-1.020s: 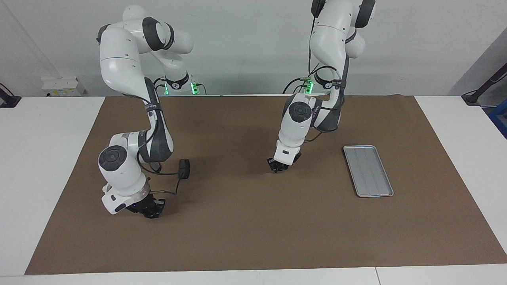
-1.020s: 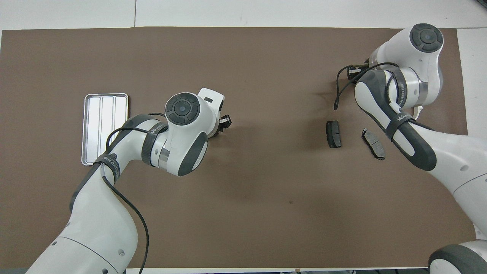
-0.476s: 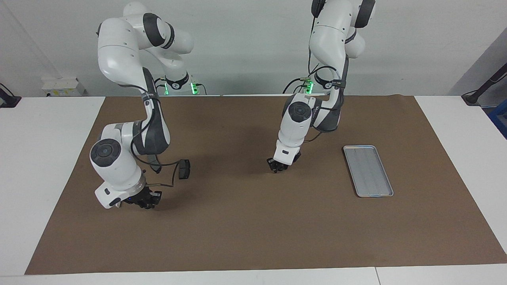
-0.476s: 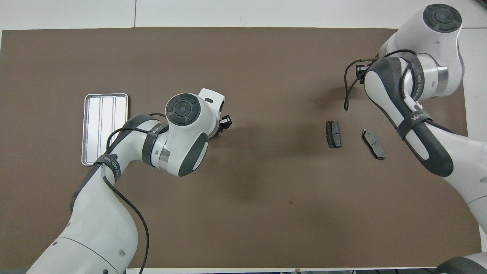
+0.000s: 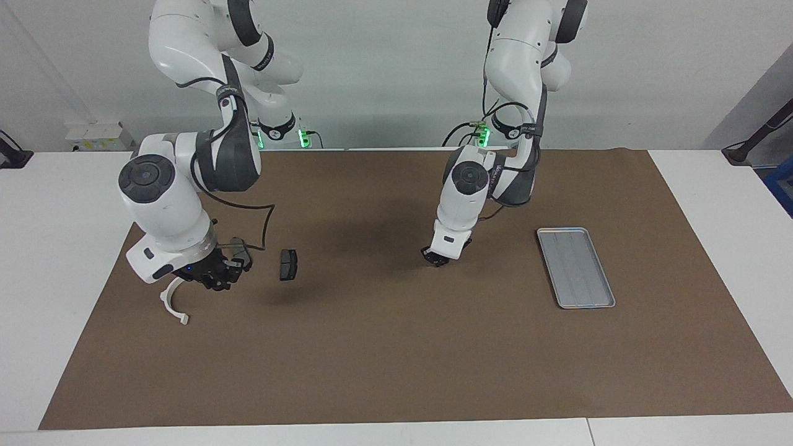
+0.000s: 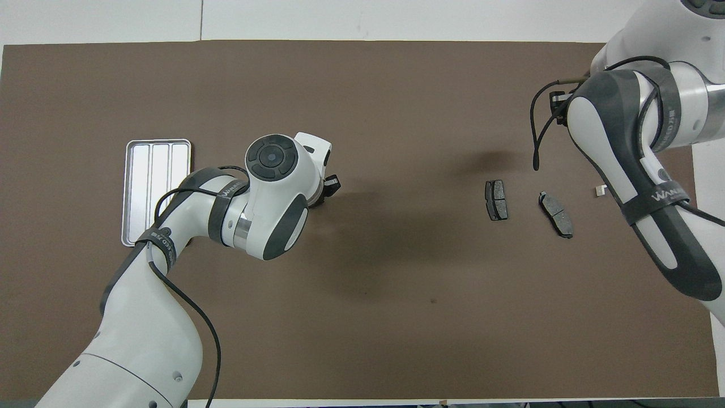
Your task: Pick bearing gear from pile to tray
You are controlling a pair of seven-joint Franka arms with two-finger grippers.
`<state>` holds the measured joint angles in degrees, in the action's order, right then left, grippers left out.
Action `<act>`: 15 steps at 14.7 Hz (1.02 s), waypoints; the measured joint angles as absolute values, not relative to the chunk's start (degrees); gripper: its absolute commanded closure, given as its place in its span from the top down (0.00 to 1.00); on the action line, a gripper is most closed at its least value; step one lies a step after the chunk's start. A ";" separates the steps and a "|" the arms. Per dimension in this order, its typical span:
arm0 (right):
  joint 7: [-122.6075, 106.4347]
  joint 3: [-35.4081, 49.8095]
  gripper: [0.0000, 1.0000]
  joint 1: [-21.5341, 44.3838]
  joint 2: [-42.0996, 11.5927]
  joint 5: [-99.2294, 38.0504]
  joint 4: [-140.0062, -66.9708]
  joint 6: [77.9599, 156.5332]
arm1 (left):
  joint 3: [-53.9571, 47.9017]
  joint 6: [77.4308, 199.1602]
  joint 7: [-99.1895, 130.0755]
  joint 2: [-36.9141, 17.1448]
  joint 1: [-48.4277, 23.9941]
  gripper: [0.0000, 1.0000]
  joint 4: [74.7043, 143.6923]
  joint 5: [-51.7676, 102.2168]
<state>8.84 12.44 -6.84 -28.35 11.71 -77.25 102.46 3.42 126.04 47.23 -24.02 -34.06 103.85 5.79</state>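
The pile lies at the right arm's end of the brown mat: a white half-ring bracket (image 5: 173,302) and two dark grey brake pads (image 5: 288,264) (image 5: 241,250). The pads also show in the overhead view (image 6: 496,199) (image 6: 555,206), where only a white tip of the bracket (image 6: 600,191) shows past the arm. No small round piece shows. My right gripper (image 5: 217,277) hangs in the air over the mat between the bracket and the pads. The silver tray (image 5: 575,267) (image 6: 157,191) lies empty at the left arm's end. My left gripper (image 5: 437,259) (image 6: 331,184) has just closed on something low over the mat's middle.
The brown mat (image 5: 396,359) covers most of the white table. A black cable (image 5: 260,226) loops from the right wrist above the pads. The right arm's forearm (image 6: 640,187) covers the mat's corner in the overhead view.
The right arm has lifted its gripper off the mat and drawn it toward the robots, uncovering the white bracket. The left arm has barely moved.
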 measured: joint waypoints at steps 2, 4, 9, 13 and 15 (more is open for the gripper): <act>8.84 12.61 0.00 -6.85 -28.27 11.70 -77.17 101.42 | 4.91 122.77 45.81 -22.52 -32.39 0.10 102.20 5.57; 9.51 14.34 0.00 -6.90 -28.10 11.67 -76.35 98.91 | 5.61 120.59 39.84 -18.62 -28.18 0.11 103.33 5.49; 31.17 23.80 0.00 -4.78 -27.20 11.64 -75.43 96.29 | 6.00 118.37 15.81 -11.41 -13.50 0.11 110.51 5.46; 53.14 24.77 0.00 5.84 -27.31 11.64 -75.47 97.48 | 5.94 121.37 3.12 -10.72 -7.85 0.11 115.76 5.47; 62.00 24.77 0.00 11.23 -28.24 11.67 -75.63 100.29 | 5.89 124.84 -0.04 -10.22 -6.73 0.11 119.37 5.47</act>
<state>62.00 24.77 11.23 -28.24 11.67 -75.63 100.29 5.89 124.84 -0.04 -10.22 -6.73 119.37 5.47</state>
